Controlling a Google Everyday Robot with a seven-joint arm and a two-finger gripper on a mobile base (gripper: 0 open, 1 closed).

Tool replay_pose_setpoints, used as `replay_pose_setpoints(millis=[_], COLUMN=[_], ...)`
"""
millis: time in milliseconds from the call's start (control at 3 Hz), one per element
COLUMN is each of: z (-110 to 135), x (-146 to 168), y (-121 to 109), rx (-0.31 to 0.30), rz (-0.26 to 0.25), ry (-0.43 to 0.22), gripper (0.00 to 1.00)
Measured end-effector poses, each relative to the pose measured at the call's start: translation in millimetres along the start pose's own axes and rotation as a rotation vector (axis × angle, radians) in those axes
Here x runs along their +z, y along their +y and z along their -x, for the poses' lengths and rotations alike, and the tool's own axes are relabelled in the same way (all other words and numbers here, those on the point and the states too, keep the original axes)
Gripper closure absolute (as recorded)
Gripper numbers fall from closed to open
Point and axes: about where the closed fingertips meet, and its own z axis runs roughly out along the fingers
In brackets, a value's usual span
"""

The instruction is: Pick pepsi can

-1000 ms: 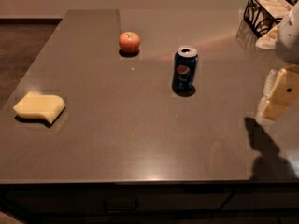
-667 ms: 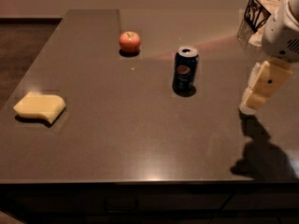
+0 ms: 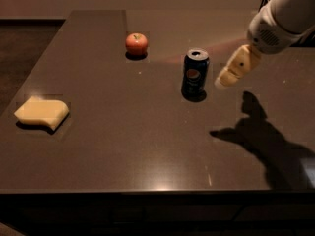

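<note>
A yellow sponge (image 3: 42, 113) is noted on the counter (image 3: 123, 151), far to the left of the end effector and nearer the camera; it is well clear of the work. A red apple (image 3: 136, 44) is recorded to the left of the end effector and farther back, well apart from the can; no interference is expected from it. The pepsi can (image 3: 196, 75) is found upright on the counter, just to the left of the end effector; a narrow gap is visible between the two and no contact is observed. The end effector (image 3: 231, 72) is held above the counter at the can's right side, angled down and leftward from the white arm (image 3: 283, 18); nothing is seen to be held by it; how far it is opened cannot be told from this view. Its shadow (image 3: 256, 132) is cast on the counter below it and somewhat to the right.

The step in hand is judged to be the final approach; the grasp is not yet made. It is recommended that the end effector be confirmed open wider than the can before it is brought in; that the approach be made slowly from the right, so that the can is neither nudged nor tipped; that the can body be centred within the grasp at mid-height, below the silver rim; that closure be firm without denting the thin metal; that the lift be made straight upward.
</note>
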Motion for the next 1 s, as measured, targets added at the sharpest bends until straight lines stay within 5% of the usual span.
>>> replay_pose_setpoints(millis=[333, 1000], z=[25, 54], x=[28, 74], y=[-9, 5], rx=[0.087, 0.107], rz=[-0.014, 0.057], ry=[-0.048, -0.062], gripper=[0.00, 0.00])
